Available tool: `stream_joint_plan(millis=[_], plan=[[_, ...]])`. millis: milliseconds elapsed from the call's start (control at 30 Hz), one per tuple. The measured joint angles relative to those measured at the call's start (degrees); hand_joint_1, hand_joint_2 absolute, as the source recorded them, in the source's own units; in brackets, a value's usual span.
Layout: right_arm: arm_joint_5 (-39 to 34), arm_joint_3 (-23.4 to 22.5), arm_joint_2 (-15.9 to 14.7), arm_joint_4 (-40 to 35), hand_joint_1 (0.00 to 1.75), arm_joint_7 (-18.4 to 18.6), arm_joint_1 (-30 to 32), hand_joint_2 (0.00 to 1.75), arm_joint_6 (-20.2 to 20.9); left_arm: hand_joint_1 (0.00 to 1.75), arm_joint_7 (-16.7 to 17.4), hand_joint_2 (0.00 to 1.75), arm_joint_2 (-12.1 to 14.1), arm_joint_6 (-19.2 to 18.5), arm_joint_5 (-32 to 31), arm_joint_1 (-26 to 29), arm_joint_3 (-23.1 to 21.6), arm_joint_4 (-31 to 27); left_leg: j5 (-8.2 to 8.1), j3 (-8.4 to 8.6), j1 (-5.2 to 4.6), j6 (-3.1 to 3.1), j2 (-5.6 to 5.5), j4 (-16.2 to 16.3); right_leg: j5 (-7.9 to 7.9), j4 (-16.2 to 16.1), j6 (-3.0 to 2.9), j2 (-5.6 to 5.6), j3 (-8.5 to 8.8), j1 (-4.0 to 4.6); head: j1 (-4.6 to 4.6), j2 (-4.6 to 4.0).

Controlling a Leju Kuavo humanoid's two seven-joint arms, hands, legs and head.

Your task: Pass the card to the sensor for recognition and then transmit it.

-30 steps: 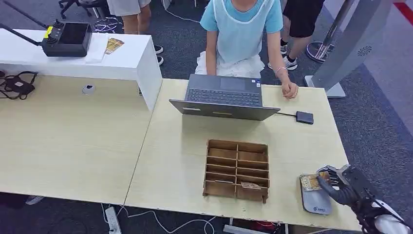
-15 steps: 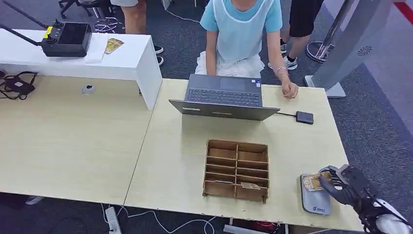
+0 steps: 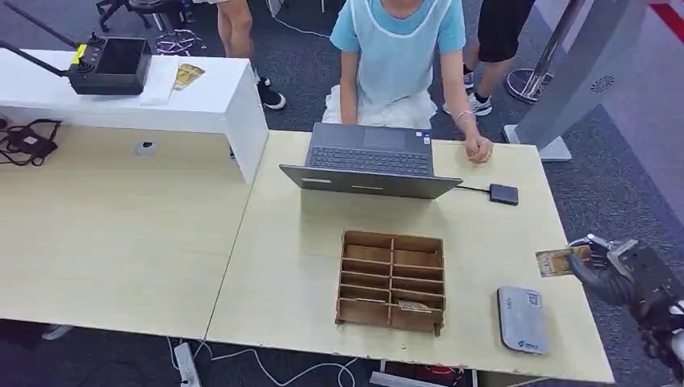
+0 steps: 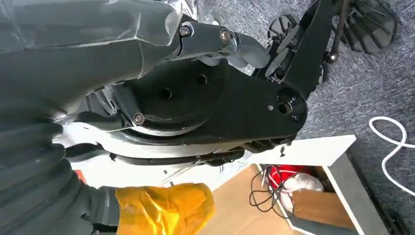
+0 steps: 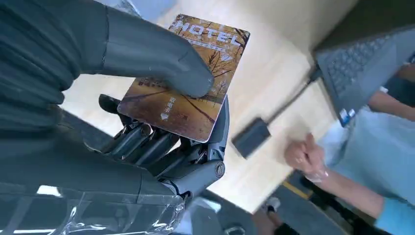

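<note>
The right hand (image 3: 617,270) gripped the card (image 3: 557,261) between thumb and fingers, held flat above the tabletop's (image 3: 306,242) right edge, beyond the sensor (image 3: 521,319), probably ready for handing to the person (image 3: 401,56).

Laptop (image 3: 371,160) open – wooden divider box (image 3: 392,281) near it, apart.

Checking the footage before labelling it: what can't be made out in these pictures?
- Left hand: left wrist view, its fingers hidden by its own cover.
- Card: right wrist view, small print blurred, thumb covers part.
- Organizer: head view, slot contents too small to tell.
</note>
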Motion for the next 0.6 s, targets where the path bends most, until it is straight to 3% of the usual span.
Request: stream_joint_plan(millis=[133, 300, 467, 600], plan=[[6.7, 2.6, -0.2, -1.9, 1.75, 3.3, -6.7, 1.75, -5.9, 0.0, 0.0, 1.75, 0.0, 0.0, 0.0, 0.0, 0.0, 0.0, 0.0, 0.07, -0.01, 0.0, 0.1, 0.0, 0.01, 0.0, 0.0, 0.11, 0.02, -0.01, 0.0, 0.0], [18.1, 10.3, 1.1, -2.6, 1.75, 8.1, -17.9, 1.75, -13.1, 0.0, 0.3, 1.75, -0.1, -0.4, 0.0, -0.2, 0.0, 0.0, 0.01, 0.09, -0.01, -0.01, 0.11, 0.0, 0.01, 0.1, -0.01, 0.14, 0.02, -0.02, -0.02, 0.0], [26.2, 20.1, 6.2, -0.1, 1.75, 12.1, -29.6, 1.75, -16.9, 0.0, 0.7, 1.75, -0.2, -0.9, 0.0, -0.3, -0.5, 0.0, 0.07, 0.08, 0.0, -0.06, 0.09, 0.0, 0.02, 0.2, -0.03, 0.16, -0.05, -0.01, -0.02, 0.0], [31.6, 26.8, 11.2, 3.1, 1.75, 12.8, -36.6, 1.75, -21.1, 0.0, 0.7, 1.75, -0.1, -1.3, 0.0, -0.3, -1.4, 0.0, 0.11, 0.07, 0.01, -0.12, -0.04, 0.0, 0.01, 0.2, -0.03, 0.09, -0.05, -0.01, -0.02, 0.0]])
